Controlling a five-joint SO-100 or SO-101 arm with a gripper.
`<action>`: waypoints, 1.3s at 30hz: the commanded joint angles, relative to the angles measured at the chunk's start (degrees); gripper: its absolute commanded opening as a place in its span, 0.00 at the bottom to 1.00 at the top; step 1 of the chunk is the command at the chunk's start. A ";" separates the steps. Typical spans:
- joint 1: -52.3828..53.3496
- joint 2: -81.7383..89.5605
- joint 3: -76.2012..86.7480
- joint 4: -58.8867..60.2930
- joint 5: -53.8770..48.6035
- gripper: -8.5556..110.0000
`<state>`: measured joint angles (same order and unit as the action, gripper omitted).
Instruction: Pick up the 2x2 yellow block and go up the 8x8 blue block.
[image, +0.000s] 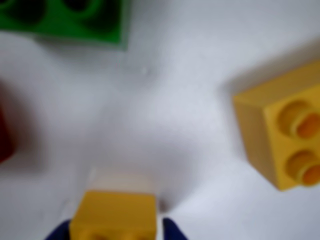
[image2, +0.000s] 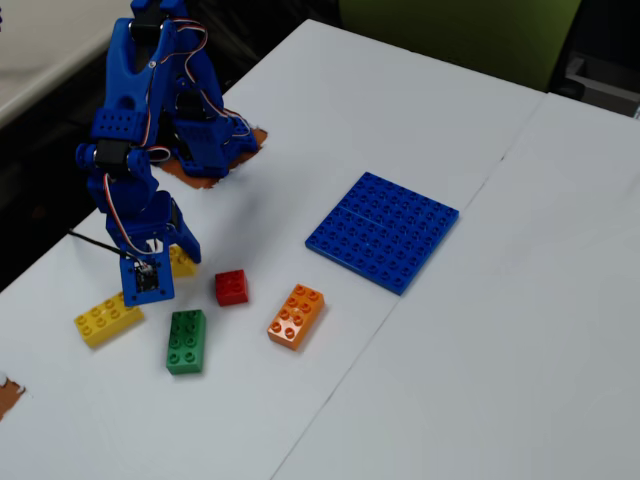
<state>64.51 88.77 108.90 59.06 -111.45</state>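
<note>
The 2x2 yellow block (image: 114, 214) sits between my two blue fingers at the bottom edge of the wrist view. My gripper (image: 116, 233) is not yet shut on it, low over the white table. In the fixed view the gripper (image2: 168, 270) is at the left, and a corner of the yellow block (image2: 183, 263) shows beside the jaw. The 8x8 blue block (image2: 383, 230) lies flat on the table well to the right, apart from the gripper. It is out of the wrist view.
A longer yellow brick (image2: 108, 318) (image: 282, 130) lies just left of the gripper in the fixed view. A green brick (image2: 186, 341) (image: 65, 17), a red brick (image2: 232, 287) (image: 4, 135) and an orange brick (image2: 297, 315) lie nearby. The arm's base (image2: 205, 140) stands behind.
</note>
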 joint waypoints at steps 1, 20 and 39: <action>-0.62 0.00 0.09 -0.53 -0.26 0.25; -2.46 5.54 0.00 1.93 -0.44 0.07; -18.81 24.17 -11.95 21.18 5.36 0.07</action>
<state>48.52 109.07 99.84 79.37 -107.84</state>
